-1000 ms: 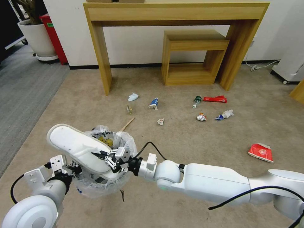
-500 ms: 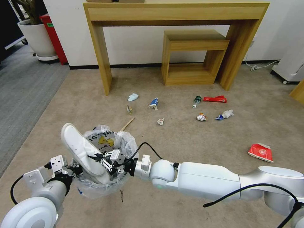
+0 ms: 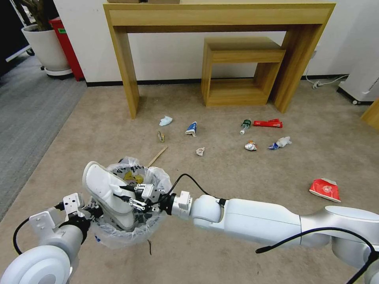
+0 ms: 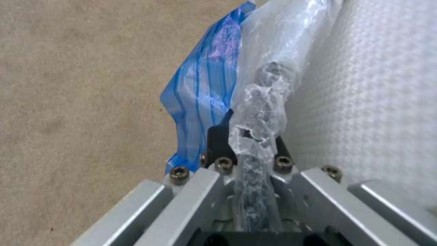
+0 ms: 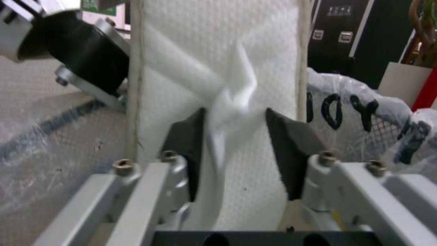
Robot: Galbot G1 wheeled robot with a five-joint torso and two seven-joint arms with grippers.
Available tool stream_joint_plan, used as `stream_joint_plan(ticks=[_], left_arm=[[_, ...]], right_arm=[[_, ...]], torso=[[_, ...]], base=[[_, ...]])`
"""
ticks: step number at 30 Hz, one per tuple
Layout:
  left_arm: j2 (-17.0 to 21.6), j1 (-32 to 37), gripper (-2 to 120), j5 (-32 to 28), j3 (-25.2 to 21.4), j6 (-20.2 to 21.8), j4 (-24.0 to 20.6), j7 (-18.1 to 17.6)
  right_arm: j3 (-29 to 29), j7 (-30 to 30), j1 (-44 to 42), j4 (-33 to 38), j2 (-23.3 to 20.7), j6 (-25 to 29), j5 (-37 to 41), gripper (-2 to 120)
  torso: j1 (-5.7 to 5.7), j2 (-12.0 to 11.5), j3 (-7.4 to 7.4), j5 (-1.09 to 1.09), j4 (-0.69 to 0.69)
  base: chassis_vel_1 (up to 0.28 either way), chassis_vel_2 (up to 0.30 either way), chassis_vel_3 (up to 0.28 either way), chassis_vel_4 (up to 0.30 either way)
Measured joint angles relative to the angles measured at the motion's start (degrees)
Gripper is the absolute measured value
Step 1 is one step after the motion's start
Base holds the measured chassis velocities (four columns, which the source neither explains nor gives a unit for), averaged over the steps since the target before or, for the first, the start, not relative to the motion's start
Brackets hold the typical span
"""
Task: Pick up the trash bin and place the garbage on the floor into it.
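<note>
Head view: the right gripper (image 3: 125,197) is letting go of a white slipper (image 3: 103,188) standing tilted in the bin (image 3: 130,232), whose rim the left gripper (image 3: 91,211) clamps, above the carpet (image 3: 237,177).

Black letters on the bin bag (image 5: 360,109) stay unreadable.

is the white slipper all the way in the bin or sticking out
Sticking out: the slipper stands tilted in the trash bin, its upper end above the rim.
</note>
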Motion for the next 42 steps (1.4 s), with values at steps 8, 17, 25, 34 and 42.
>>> stream_joint_plan(ticks=[8,17,25,34,42], left_arm=[[0.1,0.2,0,-0.4,-0.9,0.0,0.6,-0.2],[0.3,0.5,0,-0.7,-2.0,0.0,2.2,-0.6],[0.2,0.5,0,-0.6,-2.0,0.0,2.5,-0.6],[0.0,0.4,0,-0.2,-2.4,0.6,3.0,-0.5],[-0.9,2.6,0,0.8,-4.4,1.1,2.9,1.0]], right_arm=[[0.3,0.1,0.8,2.7,-0.7,-0.6,1.8,74],[2.0,0.1,1.2,5.2,-3.4,-0.7,2.4,99],[9.4,3.4,-0.1,9.9,-7.1,-3.4,6.8,100],[23.8,12.2,-2.8,17.2,-13.2,-10.2,14.1,100],[42.8,18.1,-14.3,21.6,-20.6,-15.3,16.4,100]], torso=[[0.00,0.0,0.00,0.00,0.00],[0.00,0.0,0.00,0.00,0.00],[0.00,0.0,0.00,0.00,0.00],[0.00,0.0,0.00,0.02,0.01],[0.00,0.0,0.00,0.02,0.00]], base=[[0.000,0.000,0.000,0.000],[0.000,0.000,0.000,0.000],[0.000,0.000,0.000,0.000],[0.000,0.000,0.000,0.000],[0.000,0.000,0.000,0.000]])
